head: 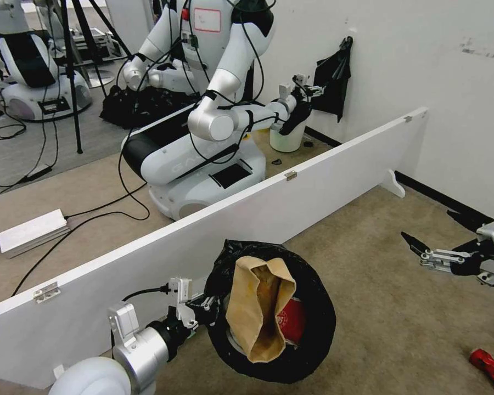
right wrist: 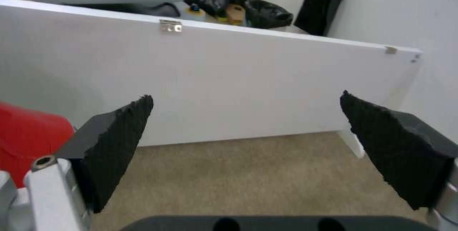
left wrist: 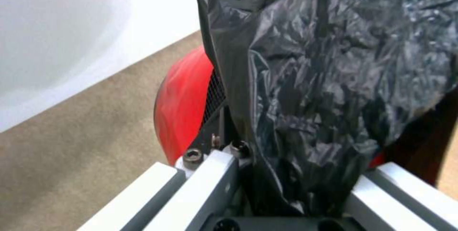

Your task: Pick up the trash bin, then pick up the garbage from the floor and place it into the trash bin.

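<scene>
My left gripper (head: pixel 204 305) is shut on the rim of the trash bin (head: pixel 313 340) and holds it tilted off the carpet, mouth toward me. The left wrist view shows the bin's red body (left wrist: pixel 184 109) and crinkly black liner (left wrist: pixel 324 80) pinched in the left gripper (left wrist: pixel 296 184). A tan paper bag (head: pixel 258 307) and a red-white cup (head: pixel 294 322) lie inside. A red can (head: pixel 491 366) lies on the floor at the lower right. Above and left of the can, my right gripper (head: pixel 432 230) hangs open with nothing between its black pads (right wrist: pixel 119 145).
A long white partition board (head: pixel 313 186) crosses the floor just behind the bin. Behind it stands another white robot (head: pixel 203 153) holding a white bin (head: pixel 286 140). A white wall (head: pixel 450 82) closes the right side. Open tan carpet (head: pixel 384 285) lies between bin and can.
</scene>
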Tool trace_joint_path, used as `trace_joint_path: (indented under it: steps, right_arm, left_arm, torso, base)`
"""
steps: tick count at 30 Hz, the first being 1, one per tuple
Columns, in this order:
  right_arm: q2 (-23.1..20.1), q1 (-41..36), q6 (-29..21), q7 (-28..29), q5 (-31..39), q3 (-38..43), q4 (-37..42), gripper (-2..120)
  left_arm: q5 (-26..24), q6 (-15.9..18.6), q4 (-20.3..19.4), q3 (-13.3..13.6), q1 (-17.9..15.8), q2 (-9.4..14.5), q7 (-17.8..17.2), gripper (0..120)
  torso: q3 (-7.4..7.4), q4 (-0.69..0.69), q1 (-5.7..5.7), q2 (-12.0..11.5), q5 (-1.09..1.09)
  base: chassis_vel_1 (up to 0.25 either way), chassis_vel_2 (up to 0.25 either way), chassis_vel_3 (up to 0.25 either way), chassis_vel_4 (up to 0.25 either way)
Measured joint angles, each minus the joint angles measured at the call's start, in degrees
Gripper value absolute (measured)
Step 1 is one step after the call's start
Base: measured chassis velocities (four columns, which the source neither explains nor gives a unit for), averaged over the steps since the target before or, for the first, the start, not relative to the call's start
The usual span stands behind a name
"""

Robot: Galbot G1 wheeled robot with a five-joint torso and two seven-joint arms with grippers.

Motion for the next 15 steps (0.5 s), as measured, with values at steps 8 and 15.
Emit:
trace_joint_path:
  steps: [8, 15]
  right_arm:
    - [1.26, 0.19, 0.00, -0.01, -0.23, 0.09, 0.75, 100]
    - [2.52, 0.15, 0.04, -0.11, -0.55, 0.20, 1.68, 100]
  left_arm:
    - [0.55, -0.24, -0.32, 0.14, 0.55, 0.06, 0.35, 0]
    - [0.48, -0.39, -0.53, 0.25, 0.79, 0.28, 0.36, 0]
  torso:
    - [0.00, -0.01, 0.00, -0.01, 0.01]
    - [0.00, -0.02, 0.00, -0.01, 0.01]
  base:
    - [-0.077, -0.072, -0.081, -0.066]
    - [-0.097, -0.104, -0.101, -0.104]
